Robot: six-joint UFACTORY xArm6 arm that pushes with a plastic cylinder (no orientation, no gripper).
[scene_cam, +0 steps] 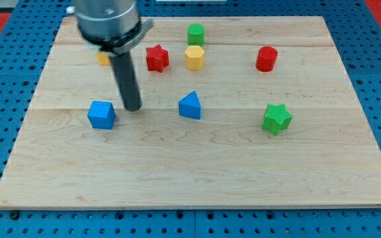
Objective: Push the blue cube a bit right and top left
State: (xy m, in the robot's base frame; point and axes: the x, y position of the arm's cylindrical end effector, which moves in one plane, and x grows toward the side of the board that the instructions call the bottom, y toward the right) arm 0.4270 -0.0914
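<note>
The blue cube [102, 114] lies on the wooden board [197, 178] at the view's left. My tip [133, 107] stands just right of the cube and slightly above it in the view, with a small gap between them. The dark rod rises from the tip to the arm's grey body at the view's top left.
A blue triangular block [190, 106] lies right of my tip. A red star [157, 58], a yellow hexagonal block [194, 57] and a green block [196, 34] sit near the top. A red cylinder [266, 58], a green star [277, 118], and a partly hidden yellow block [103, 59] also show.
</note>
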